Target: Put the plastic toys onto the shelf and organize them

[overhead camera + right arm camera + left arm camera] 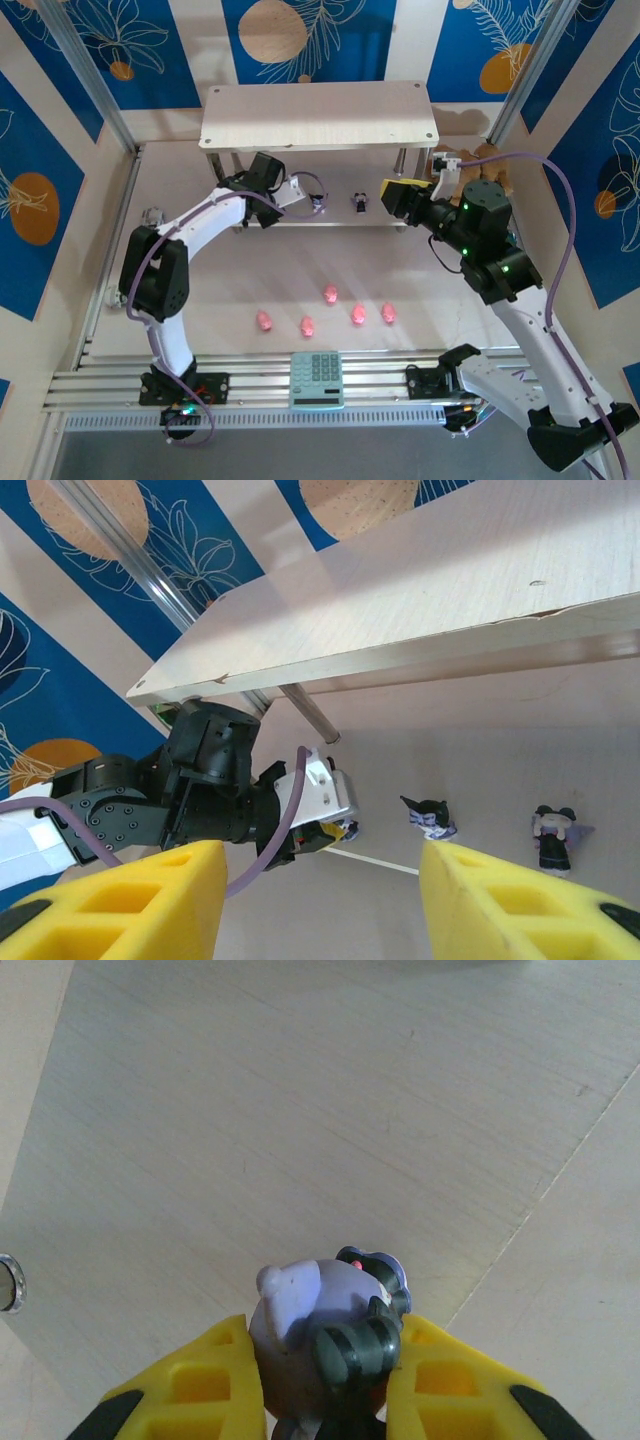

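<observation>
The shelf stands at the back; its top board runs overhead in the right wrist view. My left gripper reaches under it, shut on a dark figurine with a pale lilac head, held between the yellow fingers just above the pale lower board. Two more dark figurines stand upright on that lower level; one shows from above. My right gripper hovers open to their right with nothing between its fingers. Several pink pigs lie mid-table.
A calculator lies at the near edge between the arm bases. A brown plush bear sits behind the right arm beside the shelf's right legs. A small silver metal fitting rests at the left wall. A metal shelf leg stands near the left gripper.
</observation>
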Available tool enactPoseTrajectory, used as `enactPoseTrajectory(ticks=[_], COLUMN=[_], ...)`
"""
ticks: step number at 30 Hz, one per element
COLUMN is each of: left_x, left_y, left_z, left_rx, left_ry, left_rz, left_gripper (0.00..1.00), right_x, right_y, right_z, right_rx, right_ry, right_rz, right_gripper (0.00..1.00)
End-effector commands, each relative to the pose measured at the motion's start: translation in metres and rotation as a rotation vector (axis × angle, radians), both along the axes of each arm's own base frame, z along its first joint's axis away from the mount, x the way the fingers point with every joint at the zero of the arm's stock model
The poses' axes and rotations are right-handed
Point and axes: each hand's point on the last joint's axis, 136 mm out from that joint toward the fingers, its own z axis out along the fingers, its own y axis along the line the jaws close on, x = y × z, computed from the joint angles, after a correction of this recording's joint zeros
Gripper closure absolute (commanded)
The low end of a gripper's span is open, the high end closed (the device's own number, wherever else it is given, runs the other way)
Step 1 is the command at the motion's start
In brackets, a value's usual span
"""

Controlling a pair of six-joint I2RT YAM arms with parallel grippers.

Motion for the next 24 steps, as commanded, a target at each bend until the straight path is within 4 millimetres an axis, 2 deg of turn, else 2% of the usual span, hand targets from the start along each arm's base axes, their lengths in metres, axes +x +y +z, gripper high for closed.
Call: enactPoseTrajectory(ticks=[1,24], left_x=[0.019,0.030], left_y=[0.002,0.011], left_z=[0.013,0.006], left_rx=[0.003,-0.057], left_ry=[-0.052,0.003], left_rz=[-0.013,-0.015], left_gripper=[0.78,0.72], right_x=[0.002,0.008], right_y=[0.002,0.001], right_z=[-0.001,-0.009], right_rx=[0.018,0.027], right_ry=[-0.001,0.026], right_rz=[0.010,0.003], right_gripper=[0.45,0.45])
